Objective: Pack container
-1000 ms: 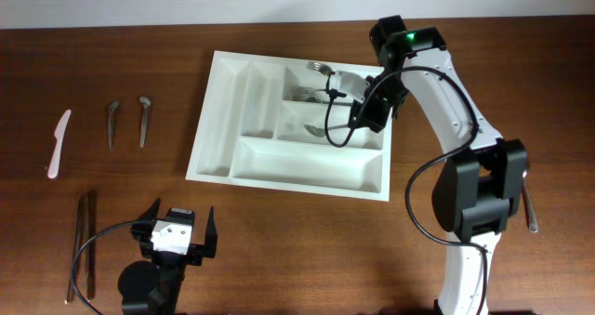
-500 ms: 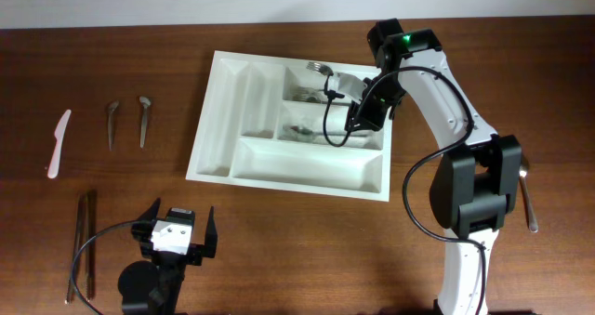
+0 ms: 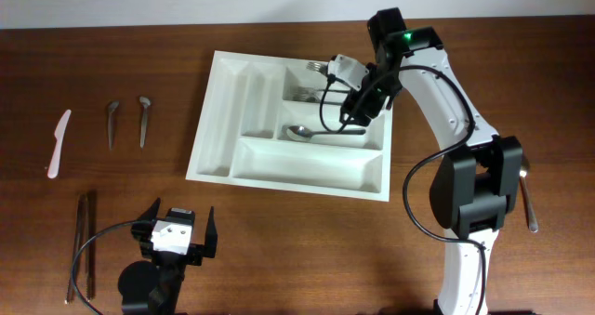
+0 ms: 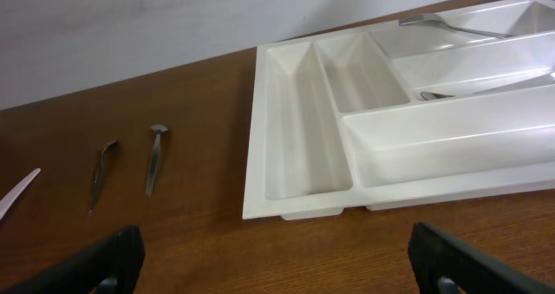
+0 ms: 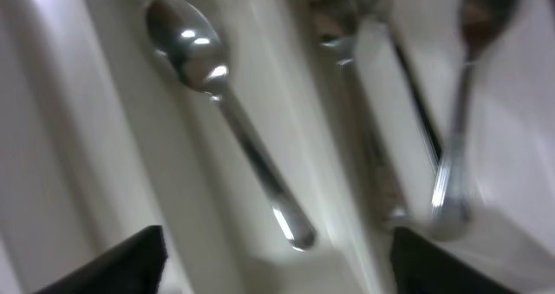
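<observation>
Progress was partial: the container (image 3: 307, 166), centred toward twelve o'clock, held forks (image 3: 311, 94) and a spoon (image 3: 311, 132) lying free under the right gripper (image 3: 348, 118), its fingers apart. Small spoons (image 3: 143, 118) and a white knife (image 3: 59, 143) at nine o'clock and long pieces (image 3: 84, 245) at eight waited unpacked. The left gripper (image 3: 181, 218) gaped at seven.

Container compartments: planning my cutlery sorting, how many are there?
5 in the container: two narrow upright ones at left, three horizontal: upper right, middle right, and a long one along the bottom. None fully hidden.
</observation>
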Motion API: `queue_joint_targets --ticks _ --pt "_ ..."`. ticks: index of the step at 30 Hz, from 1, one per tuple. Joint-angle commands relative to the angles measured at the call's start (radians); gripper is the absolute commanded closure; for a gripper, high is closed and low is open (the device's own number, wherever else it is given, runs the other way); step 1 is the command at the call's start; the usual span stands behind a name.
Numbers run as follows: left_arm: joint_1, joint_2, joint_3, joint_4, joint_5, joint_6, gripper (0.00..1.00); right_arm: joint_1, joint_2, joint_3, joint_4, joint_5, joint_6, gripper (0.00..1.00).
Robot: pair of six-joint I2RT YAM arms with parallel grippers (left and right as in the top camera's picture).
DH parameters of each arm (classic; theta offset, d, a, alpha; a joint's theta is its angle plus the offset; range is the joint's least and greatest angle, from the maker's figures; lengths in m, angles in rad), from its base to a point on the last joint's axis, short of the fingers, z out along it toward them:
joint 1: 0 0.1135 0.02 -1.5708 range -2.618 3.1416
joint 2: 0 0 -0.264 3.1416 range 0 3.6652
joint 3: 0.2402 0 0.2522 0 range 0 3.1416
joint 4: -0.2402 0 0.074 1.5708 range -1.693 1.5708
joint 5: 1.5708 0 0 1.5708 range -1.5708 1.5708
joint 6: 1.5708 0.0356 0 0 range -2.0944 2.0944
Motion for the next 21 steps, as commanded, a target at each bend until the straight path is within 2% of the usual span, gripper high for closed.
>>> queue_joint_targets --ticks 1,6,13,19,21 --pt "0.005 -0.008 -0.004 -0.001 -0.007 0.013 0.01 -0.003 0.005 0.023 0.005 0.054 0.026 0.08" --pt "0.005 -0.008 -0.004 -0.001 -0.007 0.013 0.01 -0.003 0.005 0.023 0.09 0.145 0.18 0.05" --pt "0.005 -0.008 -0.004 -0.001 -0.007 0.013 0.01 -0.003 0.005 0.023 0.125 0.186 0.236 0.03" --pt "0.005 -0.008 -0.004 -0.001 -0.007 0.013 0.01 -0.019 0.005 0.024 0.186 0.505 0.447 0.01" --pt "0.005 -0.008 -0.004 -0.001 -0.007 0.013 0.01 -0.034 0.004 0.024 0.172 0.554 0.49 0.01"
